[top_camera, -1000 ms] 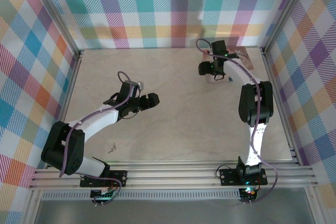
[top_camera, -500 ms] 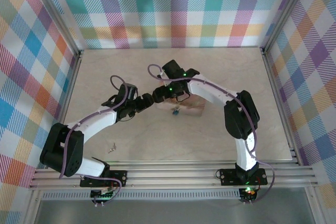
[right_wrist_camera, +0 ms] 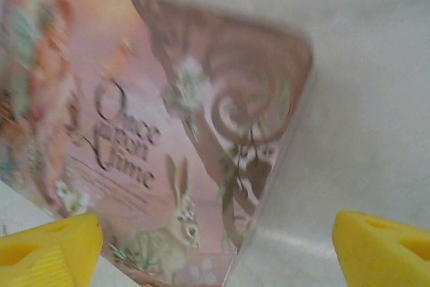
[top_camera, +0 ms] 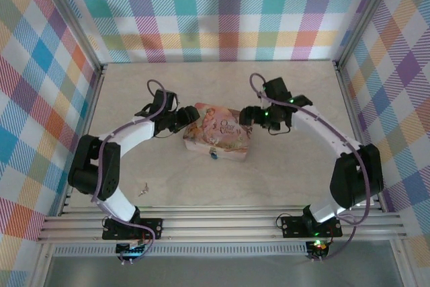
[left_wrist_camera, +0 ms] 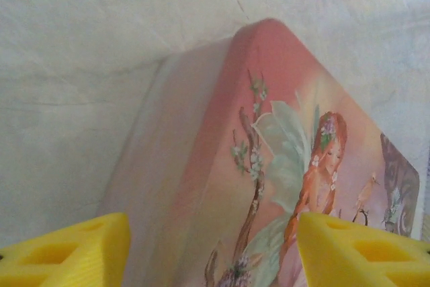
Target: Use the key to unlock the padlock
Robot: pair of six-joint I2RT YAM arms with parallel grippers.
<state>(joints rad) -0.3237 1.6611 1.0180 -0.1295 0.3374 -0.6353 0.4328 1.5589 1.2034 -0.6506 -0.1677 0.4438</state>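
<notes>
**Both Grippers Open at Opposite Ends of the Tin Box; Key Lying Apart on the Table**

Top external view: The pink pictured tin box (top_camera: 219, 135) lies flat near the middle of the table (top_camera: 289, 173). The padlock (top_camera: 213, 155) sits at the box's near edge, small and dark. The key (top_camera: 142, 191) lies on the table near the left arm's base, well apart from the box and from both grippers. The left gripper (top_camera: 192, 117) is at the box's left far corner. The right gripper (top_camera: 246, 116) is at the box's right far corner.

Left wrist view: The two yellow fingertips (left_wrist_camera: 67, 257) stand apart. A rounded corner of the box, with a fairy picture on its lid, lies between them. Whether either fingertip touches the box cannot be told.

Right wrist view: The yellow fingertips (right_wrist_camera: 47, 250) stand wide apart. A corner of the lid, with lettering and a rabbit, lies between them, somewhat blurred. One fingertip is over bare table.
</notes>
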